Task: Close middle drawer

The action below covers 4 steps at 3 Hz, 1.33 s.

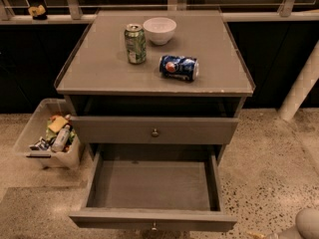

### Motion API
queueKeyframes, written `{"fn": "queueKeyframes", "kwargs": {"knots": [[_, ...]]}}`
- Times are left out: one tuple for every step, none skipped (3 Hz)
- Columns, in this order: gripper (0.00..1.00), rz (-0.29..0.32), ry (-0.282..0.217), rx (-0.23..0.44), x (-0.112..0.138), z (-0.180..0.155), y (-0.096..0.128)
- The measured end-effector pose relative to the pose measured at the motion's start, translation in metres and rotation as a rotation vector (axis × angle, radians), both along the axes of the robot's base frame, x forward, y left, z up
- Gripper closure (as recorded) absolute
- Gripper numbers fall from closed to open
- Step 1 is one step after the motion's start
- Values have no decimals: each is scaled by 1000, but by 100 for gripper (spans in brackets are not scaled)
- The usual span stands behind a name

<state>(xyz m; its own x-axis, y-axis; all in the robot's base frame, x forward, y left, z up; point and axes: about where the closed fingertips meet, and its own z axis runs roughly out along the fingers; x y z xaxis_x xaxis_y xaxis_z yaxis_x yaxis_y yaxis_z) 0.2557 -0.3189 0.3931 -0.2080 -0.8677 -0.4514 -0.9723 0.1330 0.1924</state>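
The middle drawer (152, 185) is pulled far out of the grey cabinet toward me. Its wide shallow tray is empty, and its slim front panel (149, 220) has a small round knob (154, 226) at the bottom edge of the view. The drawer above it (154, 130) has a taller front with a knob and stands only slightly out. My gripper (308, 224) shows only as a grey rounded shape in the bottom right corner, right of the open drawer's front and apart from it.
On the cabinet top (99, 73) stand a green can (135, 44) and a white bowl (159, 30); a blue can (179, 67) lies on its side. A clear bin of snacks (47, 136) sits on the floor to the left. A white post (301, 86) stands at the right.
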Motion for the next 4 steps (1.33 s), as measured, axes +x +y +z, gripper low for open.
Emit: {"fn": "queueKeyframes", "kwargs": {"knots": [[0,108,-31,-9,-10,-3,30],[0,239,-56,4,-48,0,80],[0,303,-68,18,-56,4,115],[0,306,-26,61,-47,-9,127]]}}
